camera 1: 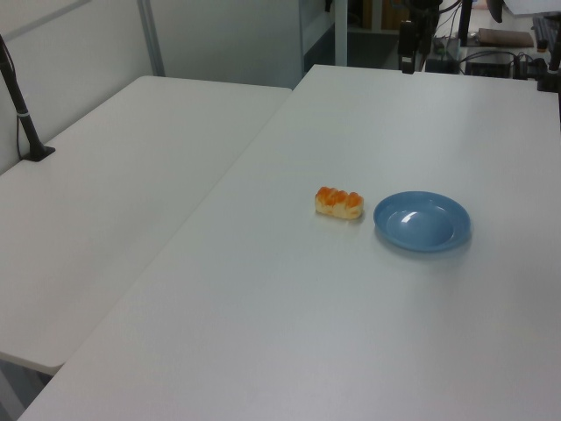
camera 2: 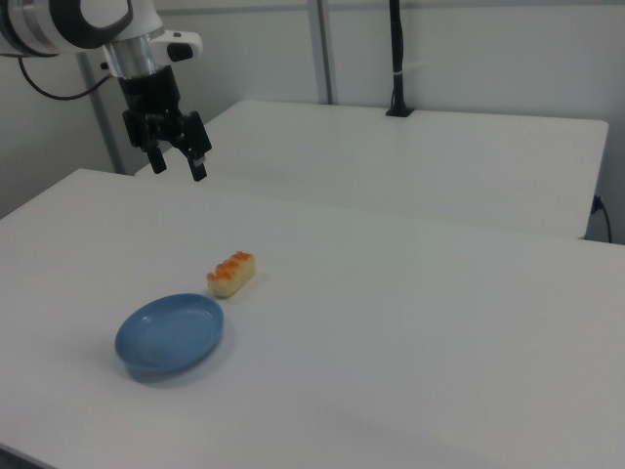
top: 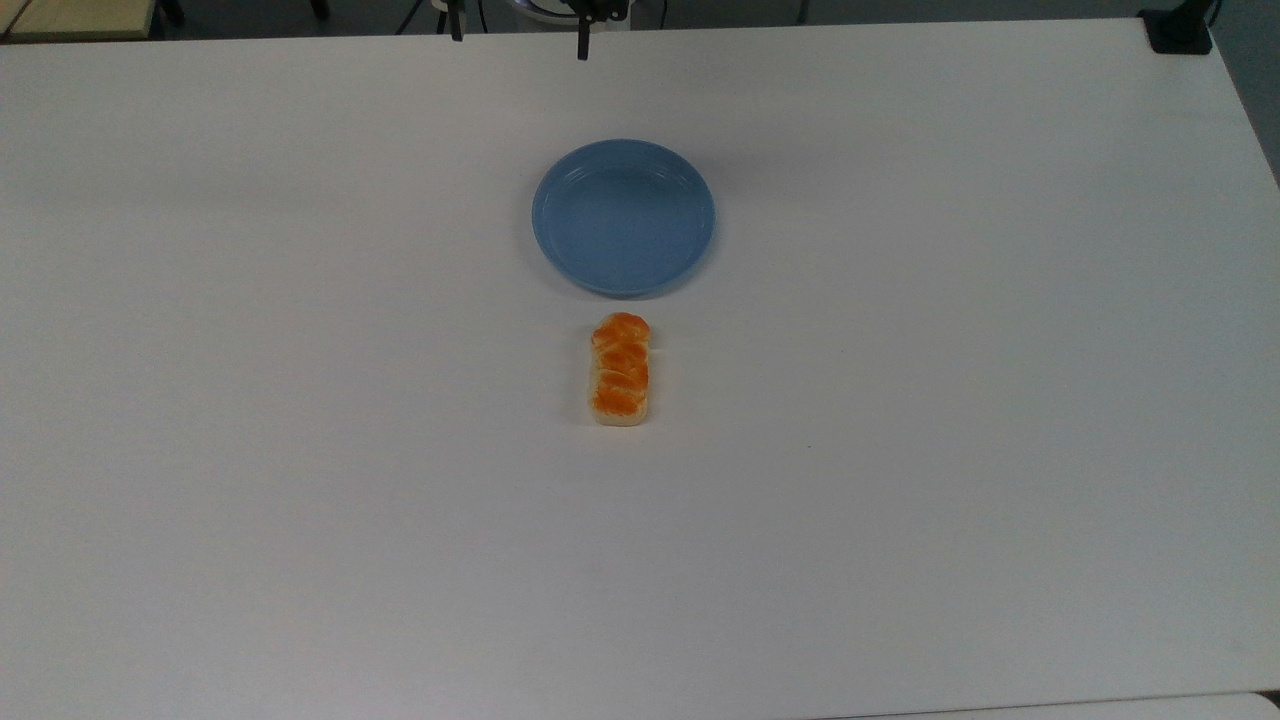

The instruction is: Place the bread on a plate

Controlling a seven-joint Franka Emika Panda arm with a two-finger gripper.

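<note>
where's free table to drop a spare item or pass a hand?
Nearly all of the table is bare: wide stretches on both sides of the bread and the plate in the top view, plus the whole near half. The only tight spot is the narrow gap between them. The gripper, jaws open, hangs over the far edge.

A wide white table (top: 300, 500) is seen, and two things are laid directly on it. The light-blue plate (top: 623, 217) is placed near the middle. The bread (top: 620, 369) is laid flat just beside it, not touching, at the plate's lower side in the top view.
</note>
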